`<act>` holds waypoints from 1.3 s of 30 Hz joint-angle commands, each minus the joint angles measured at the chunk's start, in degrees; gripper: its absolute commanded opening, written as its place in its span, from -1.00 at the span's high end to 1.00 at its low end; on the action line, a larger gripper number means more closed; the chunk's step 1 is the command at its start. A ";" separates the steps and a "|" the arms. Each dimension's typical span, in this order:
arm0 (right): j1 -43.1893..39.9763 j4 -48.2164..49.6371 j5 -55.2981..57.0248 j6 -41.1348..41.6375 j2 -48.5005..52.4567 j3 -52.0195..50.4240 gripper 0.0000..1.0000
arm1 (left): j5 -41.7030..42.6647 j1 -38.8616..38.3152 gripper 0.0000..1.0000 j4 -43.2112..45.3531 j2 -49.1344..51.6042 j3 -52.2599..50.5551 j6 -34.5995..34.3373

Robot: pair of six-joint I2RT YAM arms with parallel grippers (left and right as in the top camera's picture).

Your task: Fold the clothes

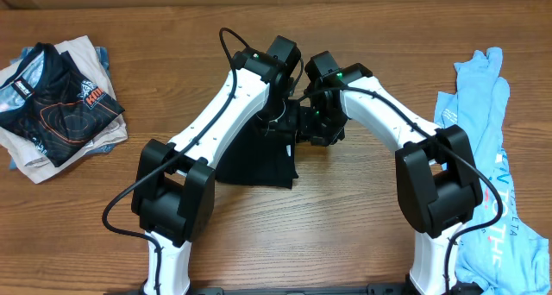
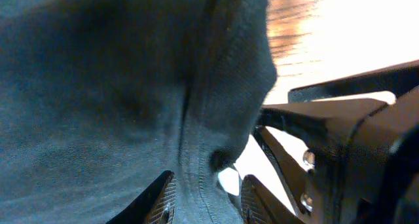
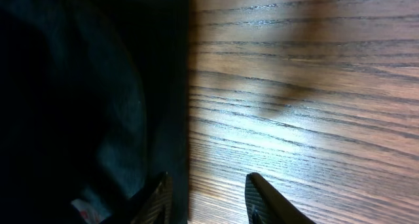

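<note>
Far left of the table [image 1: 345, 235] there's a messy pile of clothes: a black printed jersey [image 1: 60, 92] on top of some beige garments [image 1: 34, 161], well apart from everything else.

In the middle is the black tee [image 1: 259, 161], lying bunched up in a rough dark block. Both arms lean in over its top edge, so from overhead they cover a good part of it.

The left gripper [image 2: 208, 198] has its fingers partway apart, with a seamed fold of the black fabric hanging between them. There's a sliver of light next to one finger, so it doesn't look clamped. The cloth fills most of that wrist view, and a chunk of black hardware with screws [image 2: 340, 139] crowds in from the right.

The right gripper [image 3: 208, 194] is spread about the same and holding nothing. One finger sits right at the tee's straight edge, and there's bare wood between the tips.

Along the right edge of the table, a light blue tee [image 1: 492, 114] lies stretched out and rumpled, with white lettering near the bottom. The right arm overlaps it a bit.
</note>
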 commanded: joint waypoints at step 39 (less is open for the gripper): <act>0.68 -0.24 -26.64 -14.62 3.30 -6.10 0.20 | -15.96 12.92 0.11 11.04 14.05 3.96 12.41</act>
